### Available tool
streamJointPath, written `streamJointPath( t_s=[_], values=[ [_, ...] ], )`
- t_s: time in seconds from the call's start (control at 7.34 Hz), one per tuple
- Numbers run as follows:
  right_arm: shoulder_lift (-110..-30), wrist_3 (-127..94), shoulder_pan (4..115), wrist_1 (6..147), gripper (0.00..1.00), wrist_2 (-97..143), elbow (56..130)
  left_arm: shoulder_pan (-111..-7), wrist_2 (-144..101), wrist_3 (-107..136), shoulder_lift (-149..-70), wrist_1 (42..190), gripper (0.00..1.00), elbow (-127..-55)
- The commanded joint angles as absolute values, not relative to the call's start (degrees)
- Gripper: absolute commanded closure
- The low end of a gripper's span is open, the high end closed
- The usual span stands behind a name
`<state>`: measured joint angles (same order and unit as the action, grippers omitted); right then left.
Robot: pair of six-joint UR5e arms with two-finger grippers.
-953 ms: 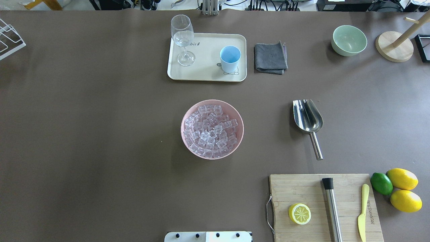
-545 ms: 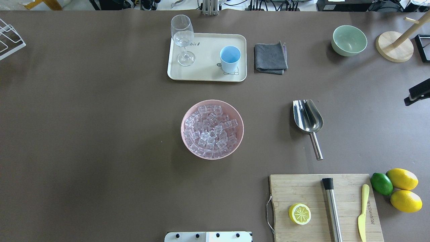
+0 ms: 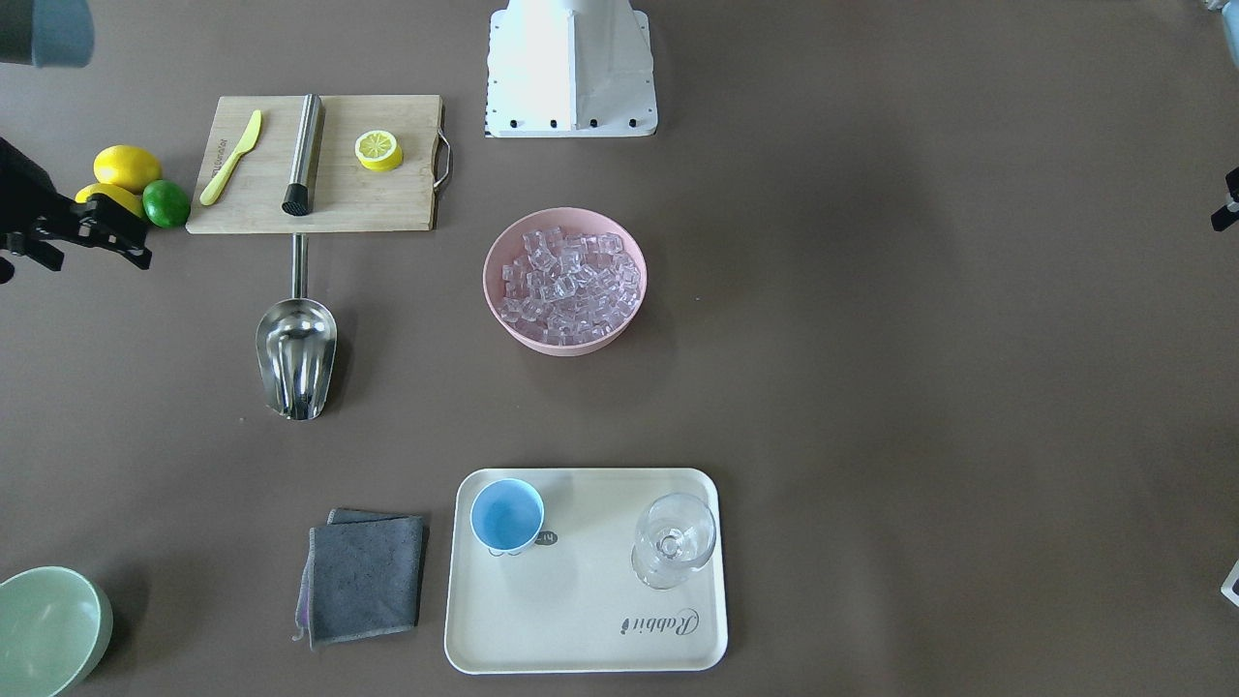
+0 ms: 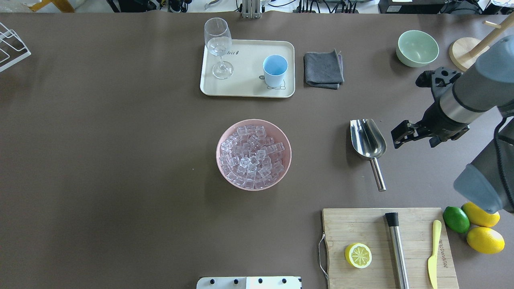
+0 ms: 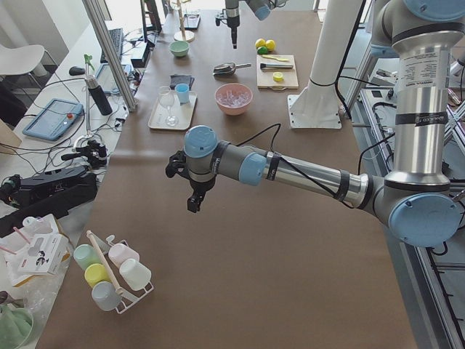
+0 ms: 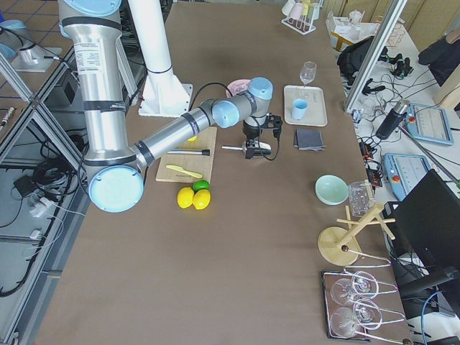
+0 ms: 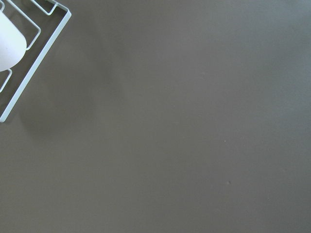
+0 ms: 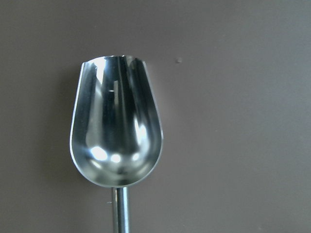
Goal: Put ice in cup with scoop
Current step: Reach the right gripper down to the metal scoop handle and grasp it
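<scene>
the left wrist-mounted camera looks straight down on the table (image 7: 184,126), a plain, matte dark brown surface that fills nearly the whole view. in the top left corner sits the corner of a white wire rack (image 7: 41,57), its outer wire running on a slant from the top edge down to the left edge, with thinner bent wires inside it. a smooth white rounded object (image 7: 8,46) lies within the rack at the left edge, cut off by the frame. a faint soft shadow spreads below the rack. two tiny specks (image 7: 229,182) mark the surface at right of centre.
</scene>
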<state>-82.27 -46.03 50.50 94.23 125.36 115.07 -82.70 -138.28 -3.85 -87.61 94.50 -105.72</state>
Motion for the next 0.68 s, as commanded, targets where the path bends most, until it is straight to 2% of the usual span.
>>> streamJointPath(
  t_s=[0.0, 0.14, 0.54],
  values=[
    [-81.8, -53.9, 38.5, 89.7, 0.00, 118.9, 114.4, -76.6, -137.8, -3.8, -87.8, 100.9, 0.02, -107.0],
    [-81.8, -55.4, 36.9, 89.3, 0.00, 117.8, 113.1, -73.9, -135.6, -3.9, -87.6, 101.4, 0.02, -109.7],
    [-83.5, -57.5, 36.0, 78.1, 0.01, 117.3, 107.9, -64.8, -133.9, -4.1, -89.6, 104.3, 0.02, -110.7]
  ],
)
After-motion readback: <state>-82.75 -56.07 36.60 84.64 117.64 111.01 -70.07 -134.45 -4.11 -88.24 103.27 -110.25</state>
